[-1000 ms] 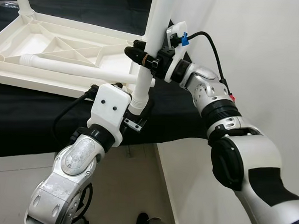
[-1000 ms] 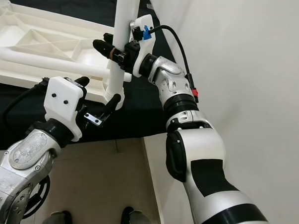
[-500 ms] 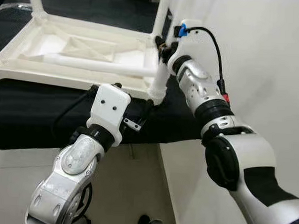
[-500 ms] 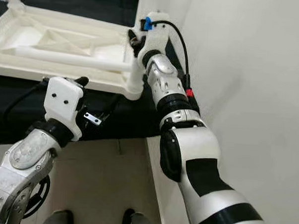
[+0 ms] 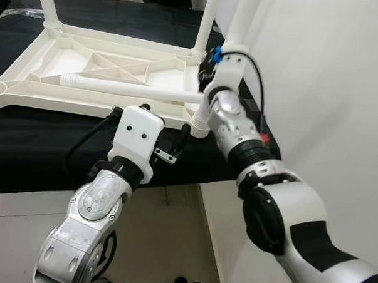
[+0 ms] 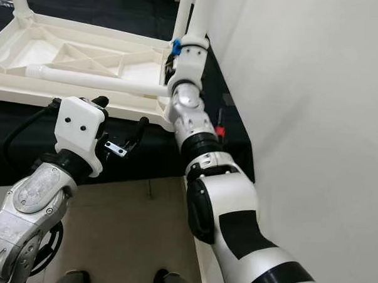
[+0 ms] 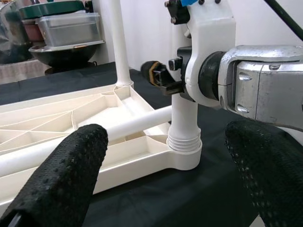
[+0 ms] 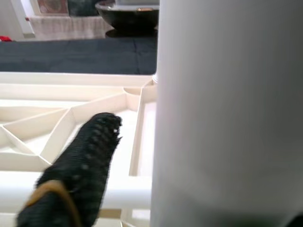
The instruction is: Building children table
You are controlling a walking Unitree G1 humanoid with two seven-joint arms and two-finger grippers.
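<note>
The white children's table (image 5: 28,90) lies upside down on a black-covered surface. A loose white leg (image 5: 128,89) rests across its underside. Another white leg (image 7: 184,118) stands upright in the near right corner socket. My right gripper (image 7: 163,75) is around this leg a little above the socket. In the right wrist view the leg (image 8: 227,118) sits between the fingers, with a gap to one finger (image 8: 85,170), so it is open. My left gripper (image 5: 168,125) hangs open just in front of that corner with nothing between its fingers (image 7: 71,175).
Two more legs stand upright at the far left (image 5: 47,4) and far right (image 5: 207,23) corners. A white wall (image 5: 329,91) runs close along the right. The black cloth (image 5: 38,154) ends at a near edge above pale floor (image 5: 159,240). Bowls and containers (image 7: 66,33) stand behind.
The table has shifted to the right, with the leg still in the near right corner socket. The leg's lower end has moved away from my left gripper. The camera has hardly shifted.
</note>
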